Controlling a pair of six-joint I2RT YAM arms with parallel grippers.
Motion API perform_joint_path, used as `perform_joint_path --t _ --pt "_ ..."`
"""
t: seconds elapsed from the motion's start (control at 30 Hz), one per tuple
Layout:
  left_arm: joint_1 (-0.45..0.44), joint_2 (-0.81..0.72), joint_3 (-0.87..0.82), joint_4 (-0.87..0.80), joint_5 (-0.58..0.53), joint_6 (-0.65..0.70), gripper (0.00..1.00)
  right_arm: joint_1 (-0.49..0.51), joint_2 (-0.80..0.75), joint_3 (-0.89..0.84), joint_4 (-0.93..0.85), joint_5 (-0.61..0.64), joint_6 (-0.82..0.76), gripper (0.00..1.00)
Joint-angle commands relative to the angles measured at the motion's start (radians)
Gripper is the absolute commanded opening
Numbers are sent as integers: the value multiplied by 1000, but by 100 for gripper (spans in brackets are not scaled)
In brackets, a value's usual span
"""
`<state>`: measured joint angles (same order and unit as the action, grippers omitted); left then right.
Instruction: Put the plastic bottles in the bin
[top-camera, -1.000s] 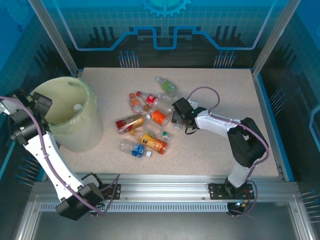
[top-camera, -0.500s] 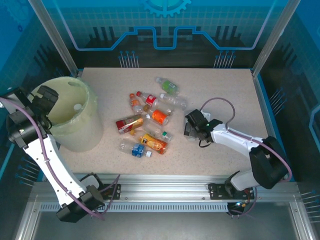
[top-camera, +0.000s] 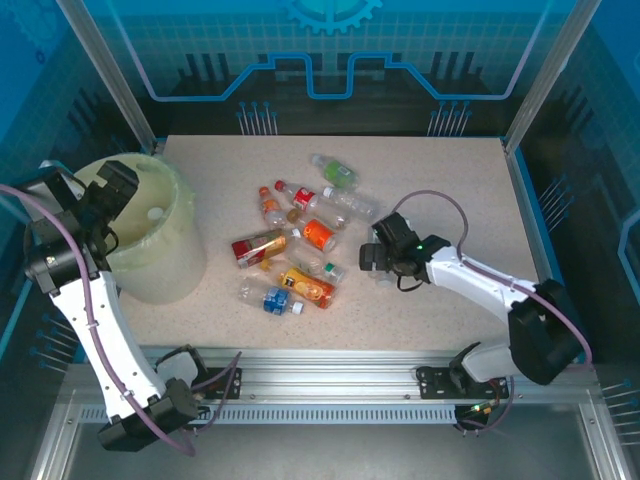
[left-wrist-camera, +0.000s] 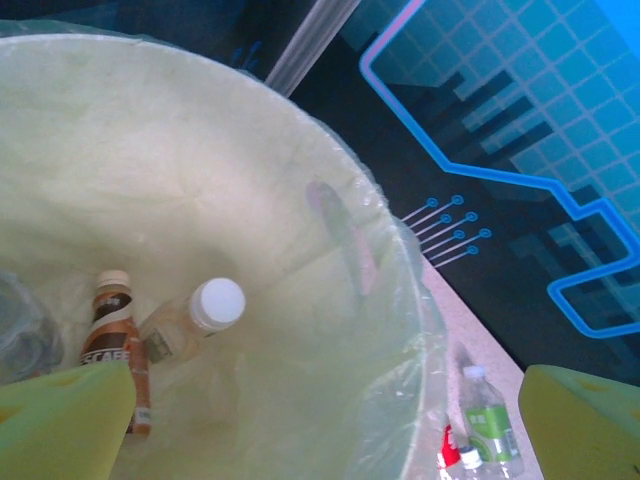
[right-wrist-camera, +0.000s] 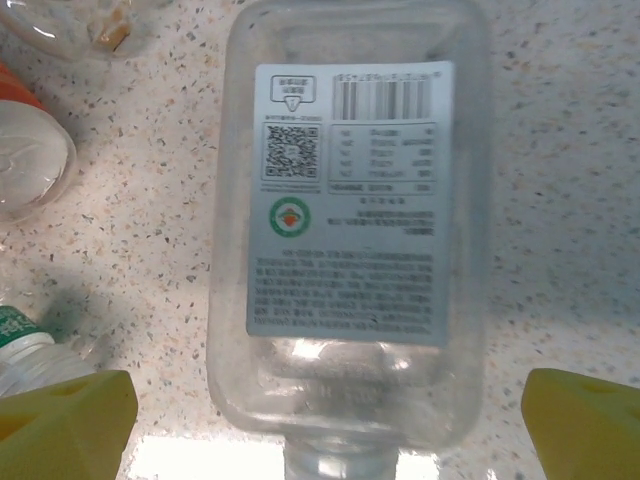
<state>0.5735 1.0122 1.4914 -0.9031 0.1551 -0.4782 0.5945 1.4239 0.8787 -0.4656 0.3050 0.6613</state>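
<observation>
Left gripper (top-camera: 112, 188): you have it over the mouth of the bin (top-camera: 170, 250), fingers (left-wrist-camera: 60, 420) fully apart, nothing between them.
Bin: it stands at the left side of the table (top-camera: 450, 180), lined with a clear bag.
Inside the bin: your left wrist camera looks down on a brown bottle (left-wrist-camera: 118, 345) and a white-capped bottle (left-wrist-camera: 195, 318) near the bottom.
Right gripper (top-camera: 372, 258): you have it low over the table, just right of the bottles (top-camera: 295, 245), fingers wide apart and holding nothing.
Clear bottle (right-wrist-camera: 350, 250): it lies flat on the table, label up, between your right fingertips (right-wrist-camera: 65, 425) and apart from both.
Bottles on the table: the group lies near the middle, well apart from the bin; a green-label bottle (top-camera: 335, 172) lies farthest back.
</observation>
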Motion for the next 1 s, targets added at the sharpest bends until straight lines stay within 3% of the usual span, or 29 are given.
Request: perform_joint_path --t 0.0,0.13,0.33,0.63,0.97 --pt "-11 -7 7 45 63 -28 99 -1 77 46 -1 -4 -11 100" --pt "-11 -4 0 54 62 -27 99 -1 164 75 -52 53 36 100" --pt "-13 2 -18 67 65 -28 99 -1 231 76 -28 25 62 100" --pt "-31 18 16 65 78 -35 99 2 221 52 24 28 46 97" --pt "-231 26 9 148 104 -57 99 30 80 -26 47 84 18 77"
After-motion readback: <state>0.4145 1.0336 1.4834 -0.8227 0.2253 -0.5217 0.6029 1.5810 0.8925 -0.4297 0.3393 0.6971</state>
